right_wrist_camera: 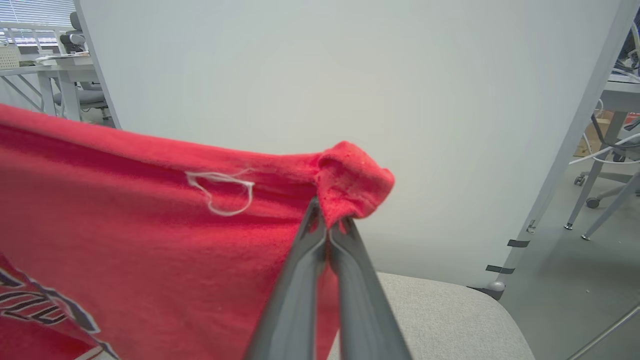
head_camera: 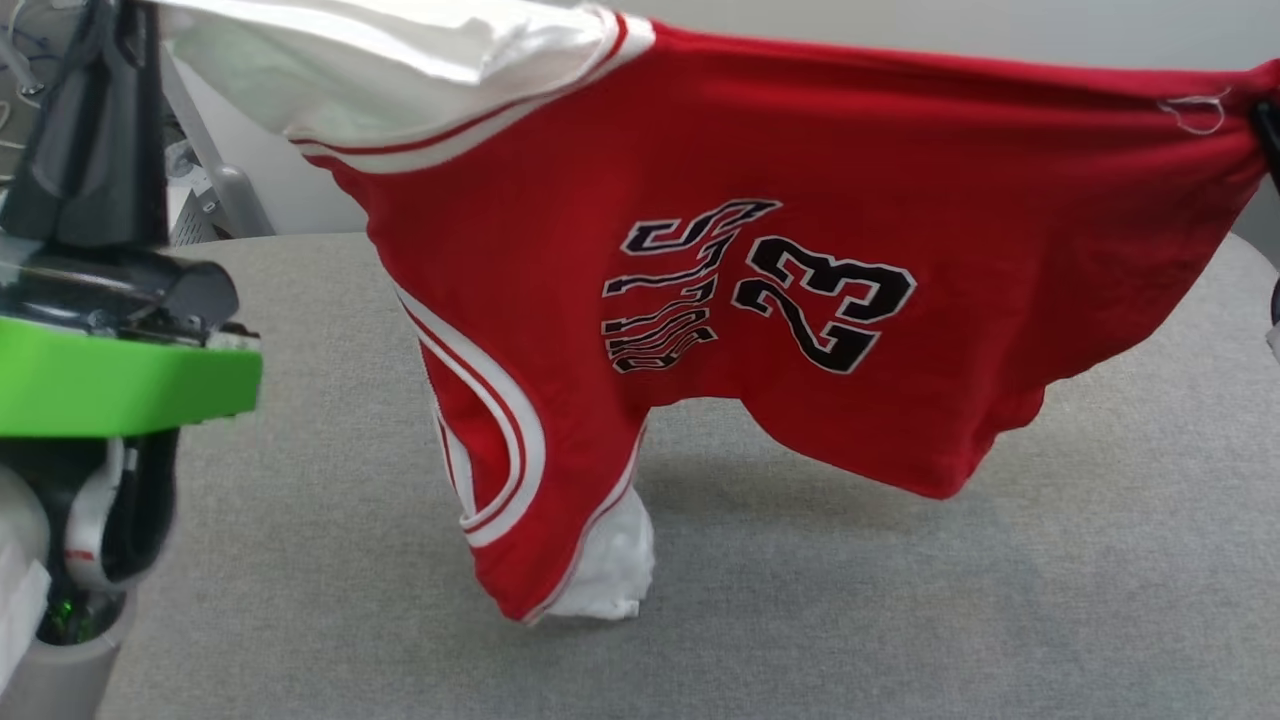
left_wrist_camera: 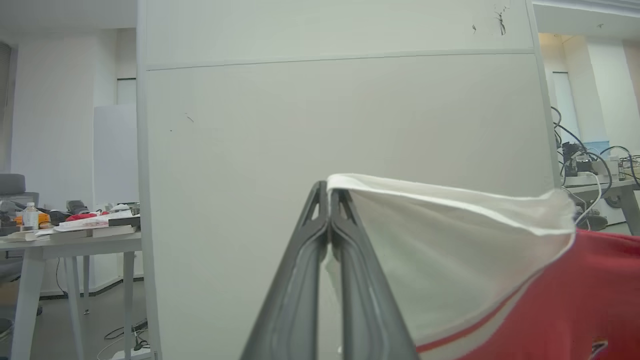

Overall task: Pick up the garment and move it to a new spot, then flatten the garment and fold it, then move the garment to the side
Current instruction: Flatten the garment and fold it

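The garment [head_camera: 800,200], a red jersey with white sleeves, striped trim and black "23" lettering, hangs stretched in the air above the grey table [head_camera: 900,620]. Its lower sleeve end [head_camera: 600,585] sags down to the table top. My left gripper [left_wrist_camera: 328,192] is shut on the hem of a white sleeve [left_wrist_camera: 450,240]. My right gripper [right_wrist_camera: 327,220] is shut on a bunched red corner [right_wrist_camera: 352,182] of the garment at the opposite end. In the head view the left arm, with its green band [head_camera: 120,385], rises at the left edge.
A pale partition wall [left_wrist_camera: 340,125] stands just behind the table. Beyond it are a cluttered desk [left_wrist_camera: 75,235] on the left and desk and chair legs [right_wrist_camera: 595,200] on the right. The table's rounded far corner [right_wrist_camera: 450,320] lies below the right gripper.
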